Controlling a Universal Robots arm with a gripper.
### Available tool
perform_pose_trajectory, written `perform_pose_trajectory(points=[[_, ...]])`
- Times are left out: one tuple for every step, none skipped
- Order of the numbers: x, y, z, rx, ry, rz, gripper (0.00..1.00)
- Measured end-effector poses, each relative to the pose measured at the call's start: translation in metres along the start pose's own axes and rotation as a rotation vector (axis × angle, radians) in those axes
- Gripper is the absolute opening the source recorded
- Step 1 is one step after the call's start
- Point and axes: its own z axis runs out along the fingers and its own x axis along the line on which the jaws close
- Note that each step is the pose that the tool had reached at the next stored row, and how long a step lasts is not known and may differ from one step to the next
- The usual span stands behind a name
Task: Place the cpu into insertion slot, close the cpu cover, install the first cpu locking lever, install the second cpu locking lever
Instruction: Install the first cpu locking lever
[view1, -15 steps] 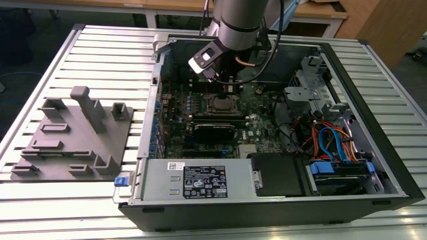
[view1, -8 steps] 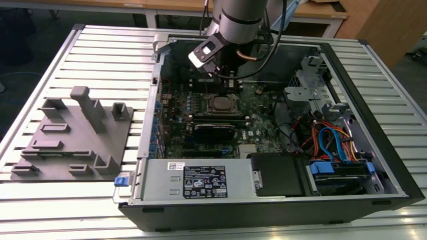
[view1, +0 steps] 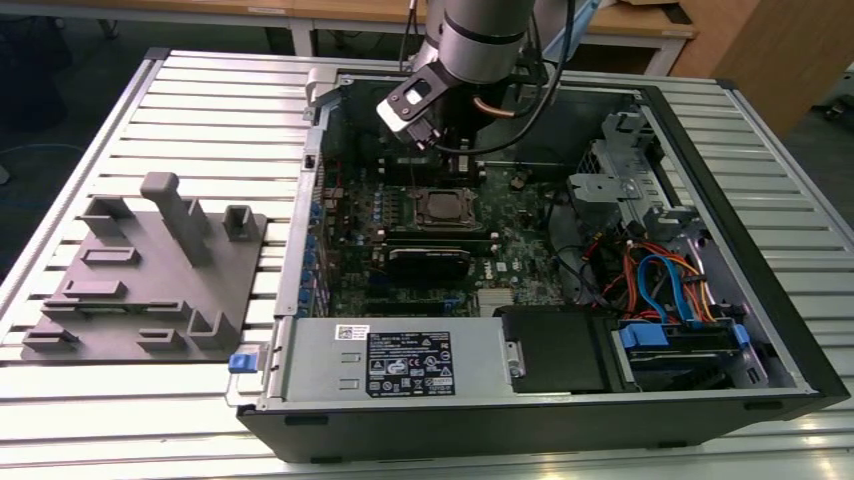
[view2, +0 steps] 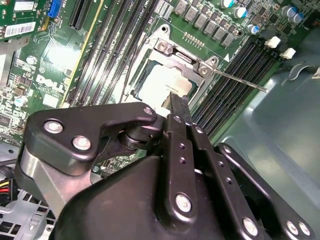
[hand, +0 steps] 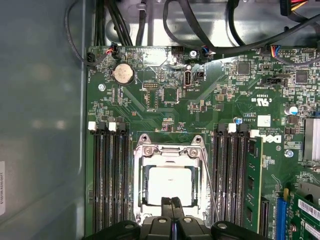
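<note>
A: Position of the cpu (hand: 170, 182)?
B: Seated in the insertion slot (hand: 136, 190), in the middle of the green motherboard (hand: 165, 107). The board is inside the open computer case (view1: 534, 425) on the slatted table (view1: 134, 410). Pale metal top plain in both wrist views.
A: The cpu cover (hand: 170, 150)?
B: Down flat over the socket. The chip shows through its square window.
A: Locking lever (view2: 240, 80)?
B: One thin steel rod noted in the second wrist view. It slants away from the cover's corner, and its far end lies out over the black memory slots (view2: 232, 95).
A: Gripper (hand: 172, 200)?
B: The arm (view1: 474, 40) reaches down into the case. Jaws clenched, tips pressed together, nothing between them. The tips sit at the cover's edge, over the rim of the chip. Cannot tell whether they touch it.
A: Anything else?
B: A grey fixture plate (view1: 147, 270) on the table at the exterior view's left, just beside the case.
</note>
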Motion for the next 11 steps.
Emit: perform_pose_trajectory(points=[[0.0, 0.0, -0.0001, 0.0, -0.0001, 0.0, 0.1], [0.0, 0.0, -0.0001, 0.0001, -0.0001, -0.001, 0.1], [0.0, 0.0, -0.0001, 0.0002, -0.0002, -0.003, 0.1], [0.0, 0.0, -0.0001, 0.0005, -0.0005, -0.007, 0.1], [0.0, 0.0, -0.0001, 0.0009, -0.0007, -0.014, 0.1], [0.0, 0.0, -0.0001, 0.0013, -0.0011, -0.021, 0.1], [0.0, 0.0, -0.0001, 0.0018, -0.0014, -0.031, 0.1], [0.0, 0.0, -0.0001, 0.0025, -0.002, -0.044, 0.1], [0.0, 0.0, -0.0001, 0.0033, -0.0026, -0.058, 0.1], [0.0, 0.0, -0.0001, 0.0042, -0.0033, -0.073, 0.1], [0.0, 0.0, -0.0001, 0.0051, -0.0039, -0.089, 0.1]])
